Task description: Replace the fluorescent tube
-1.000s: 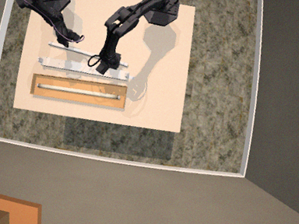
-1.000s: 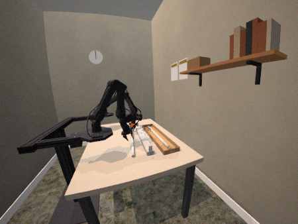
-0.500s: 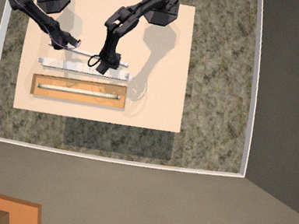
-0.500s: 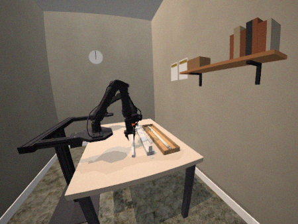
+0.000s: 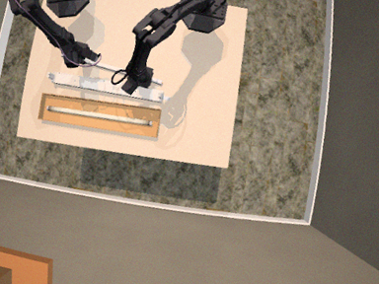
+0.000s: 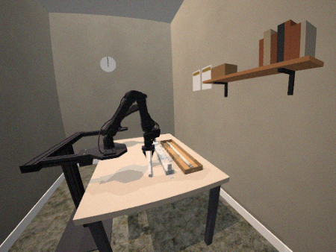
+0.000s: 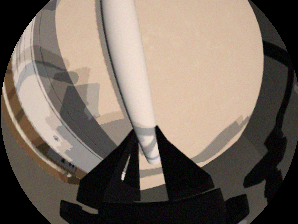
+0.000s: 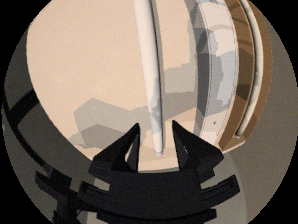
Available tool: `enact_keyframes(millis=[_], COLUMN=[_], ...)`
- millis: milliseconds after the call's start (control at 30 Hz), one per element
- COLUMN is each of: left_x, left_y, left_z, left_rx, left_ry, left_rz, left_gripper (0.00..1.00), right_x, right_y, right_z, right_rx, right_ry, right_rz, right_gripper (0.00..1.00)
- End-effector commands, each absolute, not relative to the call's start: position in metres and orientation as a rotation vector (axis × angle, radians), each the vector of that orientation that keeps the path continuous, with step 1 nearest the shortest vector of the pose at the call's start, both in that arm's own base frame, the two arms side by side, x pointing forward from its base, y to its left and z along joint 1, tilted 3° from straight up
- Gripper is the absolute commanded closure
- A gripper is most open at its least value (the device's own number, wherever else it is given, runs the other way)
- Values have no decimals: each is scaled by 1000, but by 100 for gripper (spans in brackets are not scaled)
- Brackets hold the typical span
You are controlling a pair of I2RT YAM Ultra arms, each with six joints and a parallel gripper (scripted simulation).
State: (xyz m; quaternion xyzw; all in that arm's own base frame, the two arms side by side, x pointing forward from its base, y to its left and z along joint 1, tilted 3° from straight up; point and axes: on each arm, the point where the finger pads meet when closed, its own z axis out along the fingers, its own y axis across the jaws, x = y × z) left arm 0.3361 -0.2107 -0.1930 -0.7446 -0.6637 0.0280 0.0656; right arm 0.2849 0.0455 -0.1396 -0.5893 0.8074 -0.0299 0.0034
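The LED tube (image 5: pixel 107 64) (image 6: pixel 150 165) (image 7: pixel 130 65) (image 8: pixel 147 60) lies lengthwise low over the bench, on the arm side of the white fixture (image 5: pixel 82 82) (image 6: pixel 164 160) (image 7: pixel 30 105) (image 8: pixel 220 65), whose lampholders are empty. My left gripper (image 5: pixel 132 85) (image 6: pixel 148 150) (image 7: pixel 145 130) is shut on the LED tube near one end. My right gripper (image 5: pixel 90 60) (image 8: pixel 155 124) is open, with its fingers on either side of the tube's other end and a gap between them and the tube. The old tube (image 5: pixel 102 117) (image 6: pixel 181 156) lies flat in the brown carton (image 5: pixel 75 105) (image 6: pixel 194 170) beyond the fixture.
The carton sits parallel to the fixture, wholly on the bench (image 5: pixel 202 121) (image 6: pixel 149 194). Both arm bases stand at the bench's back edge. A wall shelf (image 6: pixel 261 71) with boxes hangs well above and to the side.
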Motion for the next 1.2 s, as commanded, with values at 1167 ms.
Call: enact_keyframes(millis=[1167], left_x=[343], left_y=[-221], left_z=[-183], left_rx=[-2281], left_ry=[-2012], left_rz=[94], left_gripper=[89], right_x=[315], right_y=[54], right_z=[-176], right_rx=[-1809], right_ry=[2458], right_rz=[-123], right_gripper=[89])
